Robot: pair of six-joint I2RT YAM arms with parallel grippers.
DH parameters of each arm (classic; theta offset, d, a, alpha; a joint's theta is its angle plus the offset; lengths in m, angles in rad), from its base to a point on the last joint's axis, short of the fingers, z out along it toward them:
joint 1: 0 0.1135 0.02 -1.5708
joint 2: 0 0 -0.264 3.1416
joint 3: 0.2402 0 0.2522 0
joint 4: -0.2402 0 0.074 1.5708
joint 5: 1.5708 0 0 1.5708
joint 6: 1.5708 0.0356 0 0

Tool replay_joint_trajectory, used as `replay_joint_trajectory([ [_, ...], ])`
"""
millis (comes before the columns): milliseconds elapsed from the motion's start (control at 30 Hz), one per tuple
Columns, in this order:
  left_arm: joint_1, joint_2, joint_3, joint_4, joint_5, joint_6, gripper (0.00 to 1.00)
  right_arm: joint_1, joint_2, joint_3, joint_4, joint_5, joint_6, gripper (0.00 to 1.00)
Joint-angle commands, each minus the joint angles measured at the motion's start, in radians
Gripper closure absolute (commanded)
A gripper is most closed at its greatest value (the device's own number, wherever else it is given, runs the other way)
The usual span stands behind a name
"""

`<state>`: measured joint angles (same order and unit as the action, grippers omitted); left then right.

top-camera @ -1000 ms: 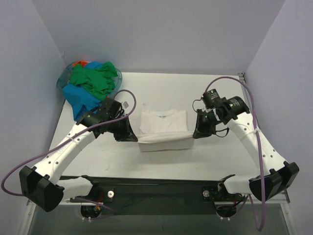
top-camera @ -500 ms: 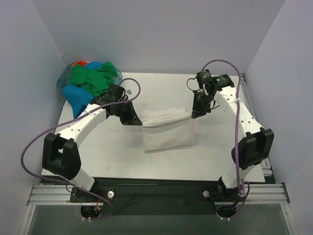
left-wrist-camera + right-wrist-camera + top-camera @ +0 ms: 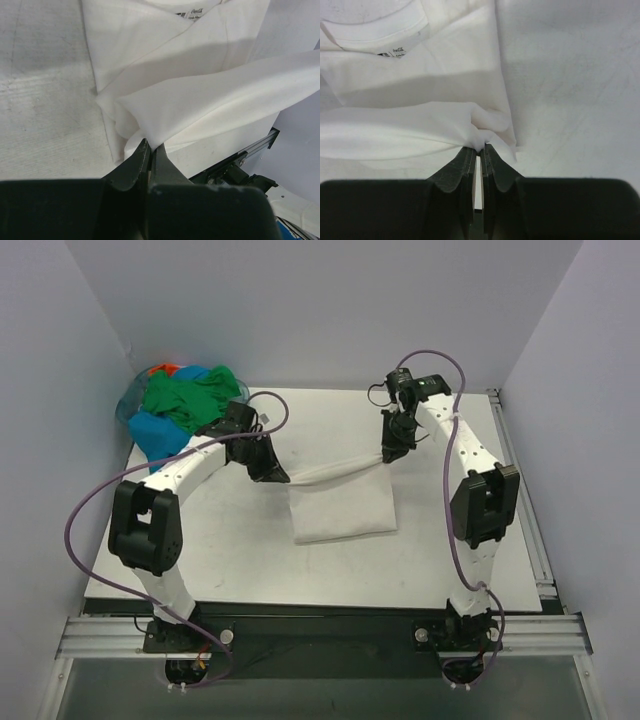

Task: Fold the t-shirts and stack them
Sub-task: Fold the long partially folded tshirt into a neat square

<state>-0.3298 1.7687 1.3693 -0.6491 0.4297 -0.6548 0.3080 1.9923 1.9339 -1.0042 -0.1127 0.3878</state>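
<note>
The white t-shirt (image 3: 340, 508) lies partly folded in the middle of the table; its logo print is hidden. My left gripper (image 3: 277, 476) is shut on its left edge and my right gripper (image 3: 388, 454) is shut on its right edge. Between them the held edge hangs stretched and lifted over the shirt's far part. In the left wrist view the cloth (image 3: 210, 95) is pinched at my gripper (image 3: 150, 146). In the right wrist view the cloth (image 3: 420, 130) bunches at my gripper (image 3: 480, 148), with the collar label beyond. Green, blue and orange t-shirts (image 3: 185, 405) are piled at the far left.
The pile of coloured shirts sits in a clear bin (image 3: 128, 408) at the table's far left corner. Walls close in the left, back and right sides. A rail (image 3: 520, 480) runs along the table's right edge.
Both grippers have carried the shirt's near edge away from the arm bases toward the far side, folding it over. Both arms are now stretched out further.
</note>
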Motion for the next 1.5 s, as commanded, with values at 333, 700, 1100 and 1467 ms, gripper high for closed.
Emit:
replay_joint_trajectory([
  [333, 0.078, 0.152, 0.132, 0.032, -0.036, 0.072, 1.0, -0.029, 0.177, 0.195, -0.037, 0.085, -0.047, 1.0],
  [700, 0.08, 0.222, 0.277, 0.063, -0.051, 0.093, 0.43, -0.052, 0.272, 0.306, -0.01, -0.07, -0.089, 0.23],
  [1100, 0.058, 0.107, 0.018, 0.158, -0.014, 0.095, 0.38, -0.165, 0.079, -0.131, 0.212, -0.383, -0.139, 0.16],
  [1467, 0.04, 0.146, -0.101, 0.269, 0.038, 0.031, 0.41, -0.205, 0.065, -0.369, 0.355, -0.516, -0.155, 0.17],
])
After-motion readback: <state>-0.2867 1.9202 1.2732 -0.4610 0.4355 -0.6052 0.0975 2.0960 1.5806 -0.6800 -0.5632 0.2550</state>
